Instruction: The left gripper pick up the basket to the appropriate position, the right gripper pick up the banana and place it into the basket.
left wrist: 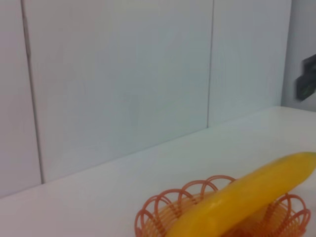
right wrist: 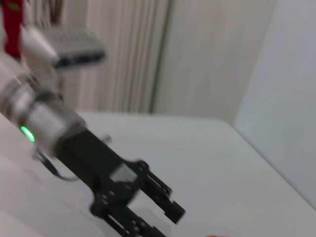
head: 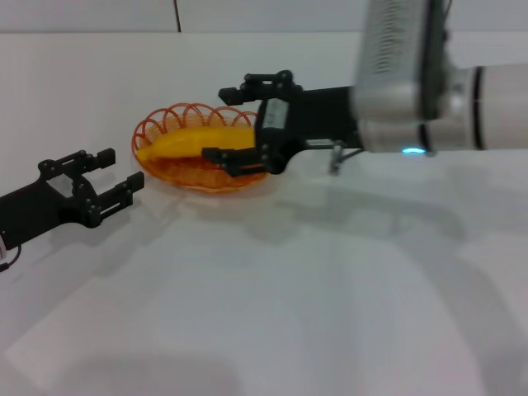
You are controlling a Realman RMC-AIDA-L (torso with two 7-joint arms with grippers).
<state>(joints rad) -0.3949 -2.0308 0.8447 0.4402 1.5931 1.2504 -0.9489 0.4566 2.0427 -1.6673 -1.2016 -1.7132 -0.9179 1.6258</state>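
The orange wire basket (head: 169, 124) sits on the white table, left of centre. The yellow banana (head: 194, 141) lies in it, one end sticking out over the rim. My right gripper (head: 216, 124) reaches in from the right and is open, one finger on the far side of the banana and one on the near side, hiding the banana's right end. My left gripper (head: 120, 171) is open on the table just left of the basket, apart from it. The left wrist view shows the banana (left wrist: 247, 197) resting across the basket (left wrist: 160, 212).
White table top (head: 289, 297) with a white panelled wall (head: 99, 16) behind. The right wrist view shows the left arm's gripper (right wrist: 158, 207) over the table, with a curtain and wall beyond.
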